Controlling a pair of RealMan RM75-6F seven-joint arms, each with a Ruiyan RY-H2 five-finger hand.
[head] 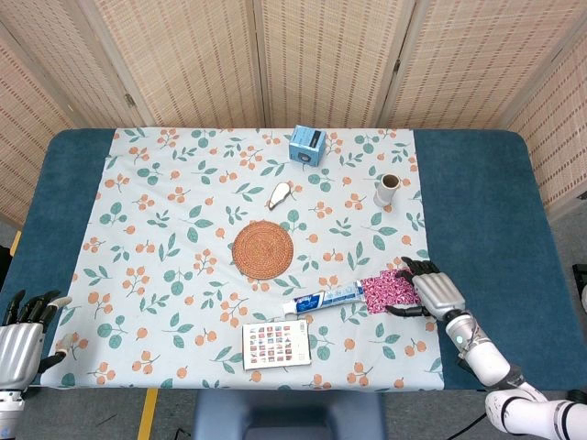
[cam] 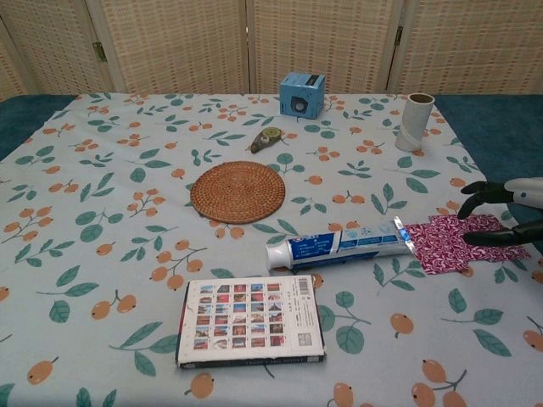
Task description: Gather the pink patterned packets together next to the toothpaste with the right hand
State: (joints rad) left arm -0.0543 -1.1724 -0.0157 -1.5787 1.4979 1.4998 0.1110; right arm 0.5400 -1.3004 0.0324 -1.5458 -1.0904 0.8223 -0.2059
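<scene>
- The pink patterned packets (cam: 450, 241) lay flat as a magenta patch with a fine white print, ragged at the edges, right of centre in the chest view; single packets could not be told apart.
- Their left edge touched the crimped tail of the white and blue toothpaste tube (cam: 338, 245), which lay slantwise with its white cap toward the lower left.
- The right robot hand (cam: 509, 214), grey with black fingers (cam: 477, 192), sat at the right edge of the chest view; its curled fingers reached over the packets' right end, the thumb lower against their edge. Whether it pinched them could not be told.
- The head view showed that right robot hand (head: 432, 288) whole, with its white forearm running to the lower right corner, and the packets (head: 388, 290) just left of it beside the toothpaste tube (head: 323, 299).
- Only the head view showed the left robot hand (head: 23, 337), at the lower left over the counter's (head: 477, 220) blue edge, fingers slightly apart and holding nothing.
- The head view also showed the floral cloth (head: 183, 183) ending short of the blue counter on both sides.
- The chest view gave a closer look at the round woven rattan coaster (cam: 237, 192), the blue cardboard box (cam: 302, 94), the cardboard roll (cam: 413, 121) standing upright, and the book with a grid of small pictures (cam: 250, 320) on its cover.
</scene>
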